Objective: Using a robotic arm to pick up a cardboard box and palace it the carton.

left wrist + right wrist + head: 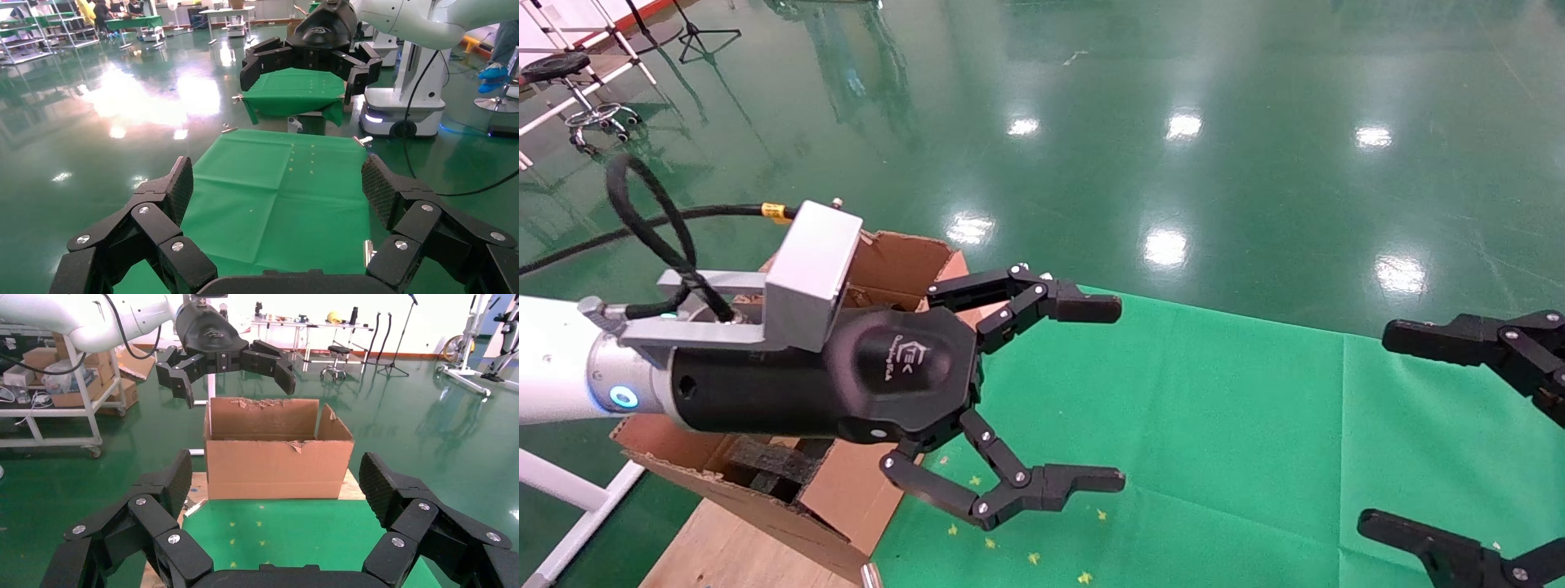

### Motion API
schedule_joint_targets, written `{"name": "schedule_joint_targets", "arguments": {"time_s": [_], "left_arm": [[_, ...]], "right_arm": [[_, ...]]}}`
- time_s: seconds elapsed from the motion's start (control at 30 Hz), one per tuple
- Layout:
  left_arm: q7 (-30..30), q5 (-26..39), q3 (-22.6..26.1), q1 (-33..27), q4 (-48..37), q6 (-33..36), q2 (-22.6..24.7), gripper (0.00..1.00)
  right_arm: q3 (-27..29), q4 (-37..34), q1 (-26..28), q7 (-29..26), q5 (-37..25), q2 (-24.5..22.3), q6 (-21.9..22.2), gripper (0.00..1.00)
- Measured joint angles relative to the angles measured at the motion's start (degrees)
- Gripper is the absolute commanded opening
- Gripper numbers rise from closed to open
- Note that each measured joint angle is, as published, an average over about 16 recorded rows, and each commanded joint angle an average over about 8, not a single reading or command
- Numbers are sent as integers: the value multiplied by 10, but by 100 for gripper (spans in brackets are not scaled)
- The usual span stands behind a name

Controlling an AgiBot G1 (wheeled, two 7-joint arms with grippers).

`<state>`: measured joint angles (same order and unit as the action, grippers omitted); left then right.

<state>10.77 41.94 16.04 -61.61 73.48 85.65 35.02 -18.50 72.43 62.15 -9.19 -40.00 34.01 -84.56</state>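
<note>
Left hand (1120,392) hung wide open and empty above the near end of the carton (278,450), its fingers reaching out over the desk (1214,425). Right hand (1385,433) was likewise spread open and empty, held over the far right side of the desk; only its fingertips showed in the head view. No small box appeared in any view; its place could not be told, and the carton's inside was largely hidden behind the left arm (552,359).

The carton stood at the left end of the desk on a bare wooden board (715,551), flaps up, top edges torn and ragged, with black foam (772,465) visible inside. Corrugated board of this kind was judged light and fairly stiff, though the torn flaps would likely bend or catch if brushed. A small closed cardboard box would probably be light, rigid enough for a firm pinch and not slippery; a hold across two opposite flat sides near the middle, clear of taped seams, seemed the safest choice.

The desk was covered by a green cloth (281,196), smooth, with a few yellow specks (1034,559) and metal clips (368,251) at its edges; the cloth might drag or wrinkle under a sliding object. The room had a glossy green floor (1173,122) mirroring ceiling lights. Shelving, stools, stands and another white robot base (401,110) stood well away.
</note>
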Motion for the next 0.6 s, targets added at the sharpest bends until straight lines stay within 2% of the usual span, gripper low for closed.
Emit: {"name": "schedule_joint_targets", "arguments": {"time_s": [0.6], "left_arm": [[0, 0, 0, 0, 0, 0, 0, 100]], "right_arm": [[0, 0, 0, 0, 0, 0, 0, 100]]}}
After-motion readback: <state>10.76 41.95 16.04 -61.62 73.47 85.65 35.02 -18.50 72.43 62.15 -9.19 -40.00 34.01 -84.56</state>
